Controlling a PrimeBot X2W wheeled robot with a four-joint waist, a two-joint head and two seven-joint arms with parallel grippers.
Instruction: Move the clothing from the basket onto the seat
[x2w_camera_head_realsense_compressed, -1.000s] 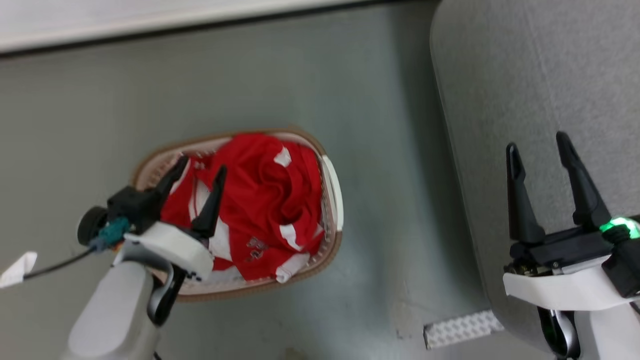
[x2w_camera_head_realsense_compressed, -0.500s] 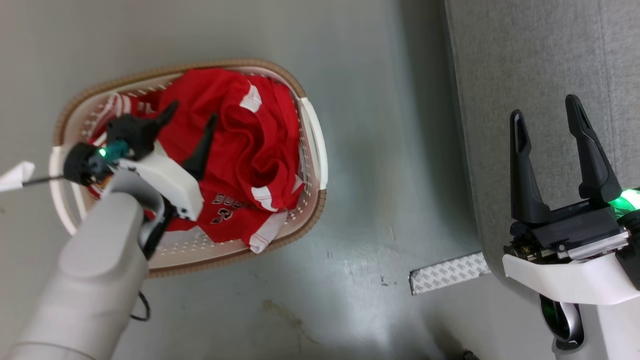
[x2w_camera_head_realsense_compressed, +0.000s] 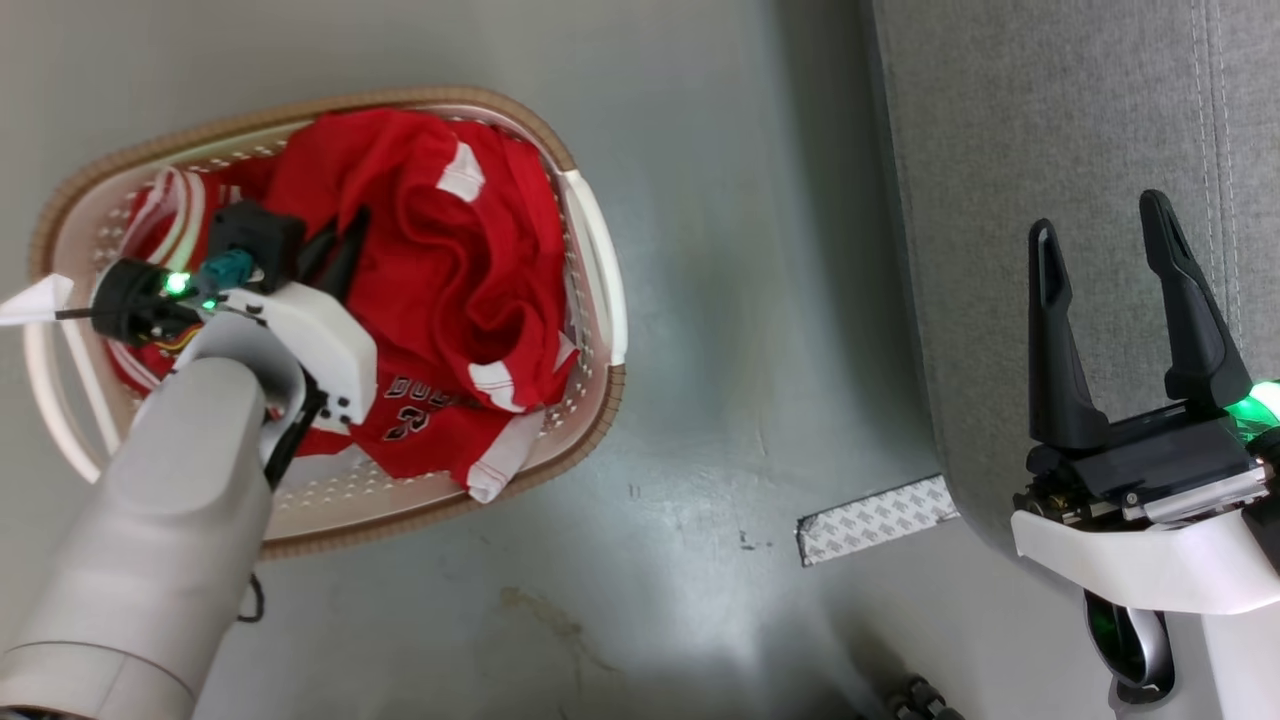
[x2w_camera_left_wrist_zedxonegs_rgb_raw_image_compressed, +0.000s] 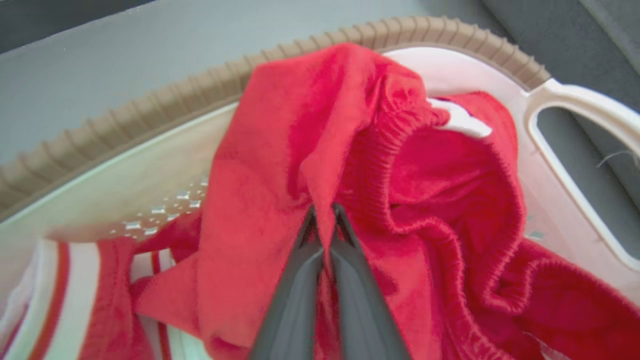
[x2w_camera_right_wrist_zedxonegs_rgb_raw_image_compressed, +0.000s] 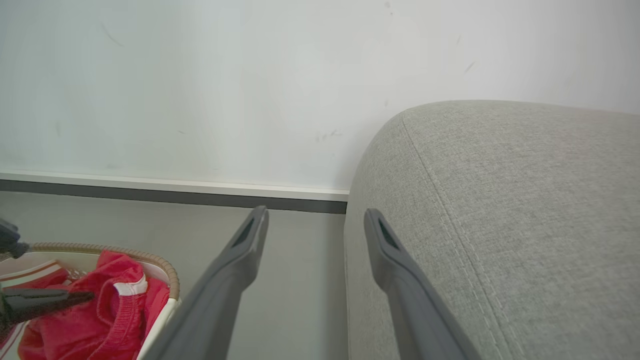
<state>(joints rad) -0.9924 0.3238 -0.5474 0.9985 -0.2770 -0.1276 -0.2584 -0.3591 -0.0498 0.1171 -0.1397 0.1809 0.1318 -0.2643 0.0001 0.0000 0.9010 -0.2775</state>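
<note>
The red clothing (x2w_camera_head_realsense_compressed: 440, 260) lies heaped in the white basket with its brown rim (x2w_camera_head_realsense_compressed: 590, 410) on the floor at the left. My left gripper (x2w_camera_head_realsense_compressed: 345, 235) is down inside the basket. In the left wrist view its fingers (x2w_camera_left_wrist_zedxonegs_rgb_raw_image_compressed: 345, 280) are shut on a raised fold of red clothing (x2w_camera_left_wrist_zedxonegs_rgb_raw_image_compressed: 280, 150), below the basket rim (x2w_camera_left_wrist_zedxonegs_rgb_raw_image_compressed: 150, 115). My right gripper (x2w_camera_head_realsense_compressed: 1100, 230) hangs open and empty over the edge of the grey seat (x2w_camera_head_realsense_compressed: 1050, 120). The right wrist view shows that gripper (x2w_camera_right_wrist_zedxonegs_rgb_raw_image_compressed: 316, 215) beside the seat (x2w_camera_right_wrist_zedxonegs_rgb_raw_image_compressed: 500, 200), with the basket (x2w_camera_right_wrist_zedxonegs_rgb_raw_image_compressed: 170, 280) and clothing (x2w_camera_right_wrist_zedxonegs_rgb_raw_image_compressed: 100, 310) at lower left.
Grey floor (x2w_camera_head_realsense_compressed: 720, 350) separates basket and seat. A patterned white strip (x2w_camera_head_realsense_compressed: 875, 520) lies on the floor by the seat's corner. A white wall with a dark baseboard (x2w_camera_right_wrist_zedxonegs_rgb_raw_image_compressed: 175, 192) runs behind. A white tag (x2w_camera_head_realsense_compressed: 30, 300) hangs on a cable beside my left wrist.
The head camera has tilted, shifting the whole picture. My left gripper has gone down into the basket and its open fingers have shut on the red cloth. The right gripper stays open.
</note>
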